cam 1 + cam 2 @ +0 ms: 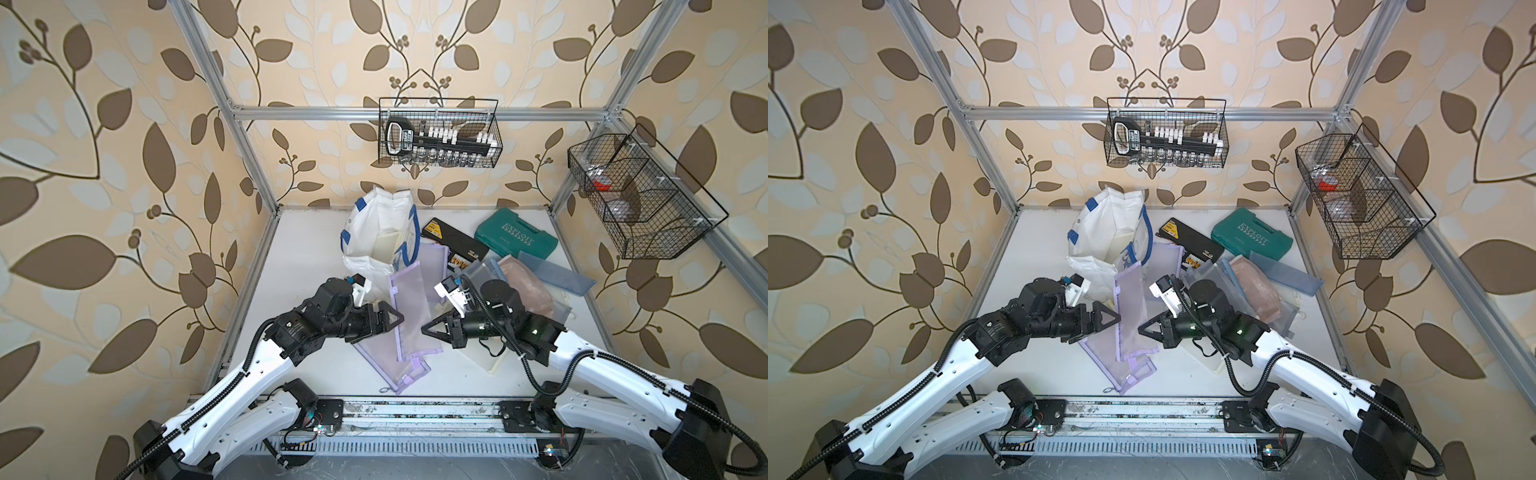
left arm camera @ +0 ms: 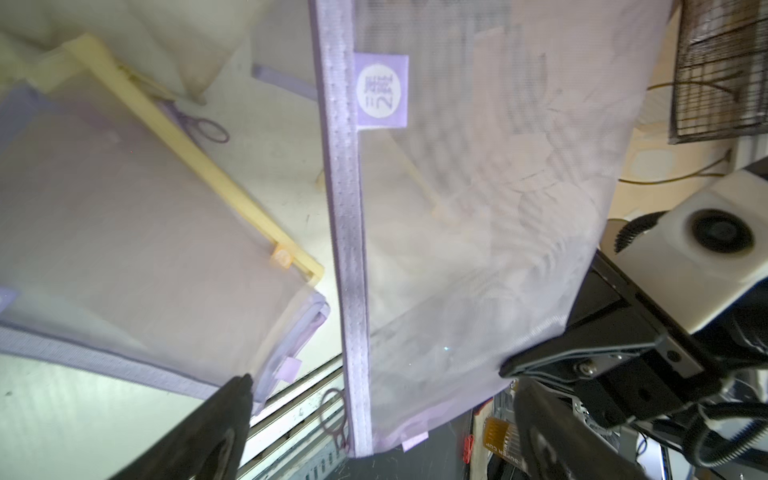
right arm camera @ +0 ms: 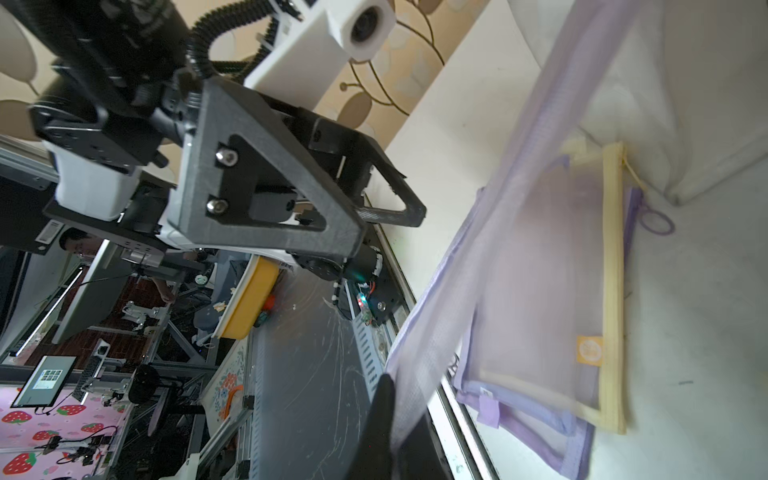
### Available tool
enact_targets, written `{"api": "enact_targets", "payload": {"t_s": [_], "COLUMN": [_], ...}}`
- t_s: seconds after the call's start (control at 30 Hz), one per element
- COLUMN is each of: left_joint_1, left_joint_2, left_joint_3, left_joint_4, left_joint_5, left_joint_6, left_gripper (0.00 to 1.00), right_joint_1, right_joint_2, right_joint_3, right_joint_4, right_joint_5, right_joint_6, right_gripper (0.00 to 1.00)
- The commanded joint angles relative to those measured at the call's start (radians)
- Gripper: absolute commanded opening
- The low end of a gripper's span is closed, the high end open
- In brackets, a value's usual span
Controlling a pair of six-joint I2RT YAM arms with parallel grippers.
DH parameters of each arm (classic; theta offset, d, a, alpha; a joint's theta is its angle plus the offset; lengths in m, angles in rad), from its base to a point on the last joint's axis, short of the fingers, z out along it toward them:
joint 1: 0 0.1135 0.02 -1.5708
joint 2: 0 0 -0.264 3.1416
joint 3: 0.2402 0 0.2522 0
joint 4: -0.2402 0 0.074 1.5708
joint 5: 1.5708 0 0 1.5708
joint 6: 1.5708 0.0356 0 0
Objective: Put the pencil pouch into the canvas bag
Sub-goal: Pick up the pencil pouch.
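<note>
My right fingers (image 1: 434, 329) pinch the lilac pencil pouch (image 1: 409, 309) near the canvas bag (image 1: 370, 232) in a top view; only the left wrist view shows my left fingers (image 2: 224, 428) spread.

Bright, even light, soft shadows; both top views warp at the edges; the pouch (image 3: 528, 137) looks smeared close up, perhaps from motion.

Pencil pouch (image 1: 411, 316): translucent lilac mesh, purple trim, purple tag (image 2: 381, 89) with a white circle; canvas bag (image 1: 365, 224): white with blue handles. Tool case (image 1: 515, 235) green with white lettering, plus a pink pouch (image 1: 528, 286) and a slate-blue pouch (image 1: 557, 270); wire baskets (image 1: 660, 239) black, surface (image 1: 299, 266) off-white. Wallpaper (image 1: 124, 166): beige with a brown and pale-grey leaf-and-vine pattern.
</note>
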Motion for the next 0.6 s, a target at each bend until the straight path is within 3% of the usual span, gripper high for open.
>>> {"api": "enact_targets", "payload": {"t_s": [0.0, 0.37, 0.5, 0.57], "left_joint_1": [-0.002, -0.003, -0.003, -0.003], "left_joint_2": [0.006, 0.128, 0.115, 0.111], "left_joint_3": [0.036, 0.156, 0.166, 0.172], "left_joint_4": [0.179, 0.299, 0.291, 0.291], "left_joint_5": [0.053, 0.075, 0.073, 0.079], "left_joint_6": [-0.053, -0.084, -0.093, -0.095], "left_gripper": [0.99, 0.95, 0.85, 0.71], "right_joint_1": [-0.011, -0.027, -0.034, -0.04], "right_joint_2": [-0.02, -0.046, -0.069, -0.066], "right_joint_3": [0.051, 0.071, 0.071, 0.07], "right_joint_4": [0.057, 0.244, 0.259, 0.26], "right_joint_5": [-0.057, -0.098, -0.082, -0.083], "right_joint_6": [0.004, 0.09, 0.098, 0.096], "right_gripper": [0.0, 0.0, 0.0, 0.0]}}
